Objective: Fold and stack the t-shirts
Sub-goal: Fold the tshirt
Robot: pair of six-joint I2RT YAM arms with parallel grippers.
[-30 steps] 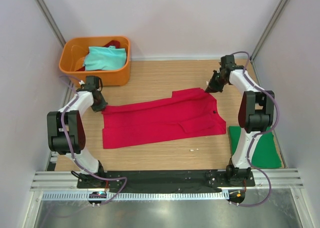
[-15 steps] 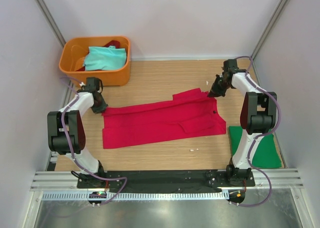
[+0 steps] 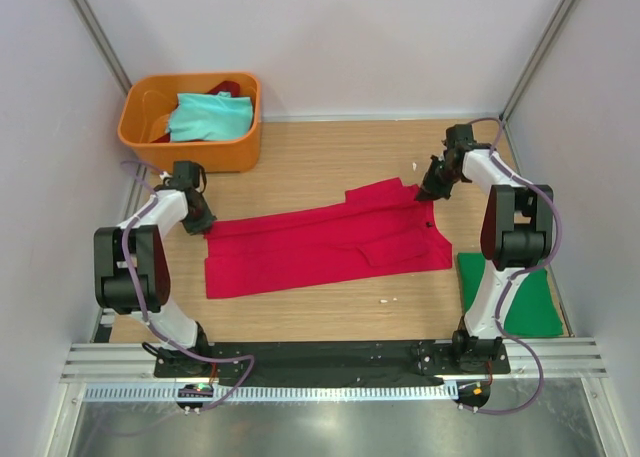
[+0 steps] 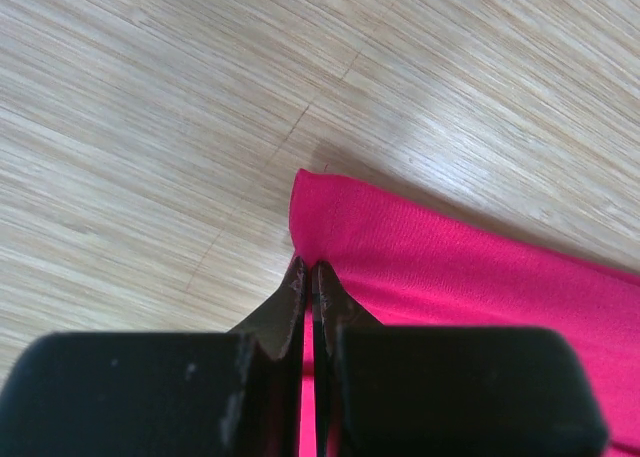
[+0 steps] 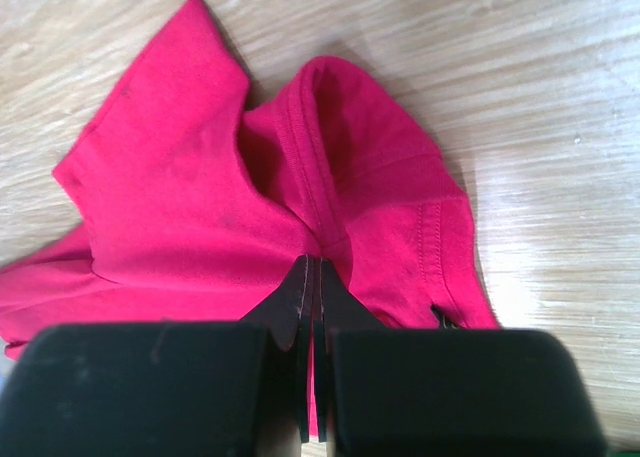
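A bright red t-shirt (image 3: 320, 242) lies stretched across the wooden table, folded lengthwise. My left gripper (image 3: 204, 220) is shut on its left far corner; the left wrist view shows red cloth (image 4: 450, 267) pinched between the closed jaws of that gripper (image 4: 311, 269). My right gripper (image 3: 428, 189) is shut on the shirt's right far end, where the collar and sleeve (image 5: 330, 167) bunch up at the closed tips of that gripper (image 5: 312, 262). A dark green t-shirt (image 3: 520, 292) lies folded at the right front. A pale teal t-shirt (image 3: 208, 117) sits in the orange tub.
The orange tub (image 3: 190, 149) stands at the back left, with some dark red cloth (image 3: 228, 87) under the teal shirt. White walls and metal posts enclose the table. A small white speck (image 3: 390, 300) lies near the red shirt's front edge.
The right gripper has moved forward with the shirt's end, and the cloth there has bunched. The left gripper has shifted slightly forward with its corner.
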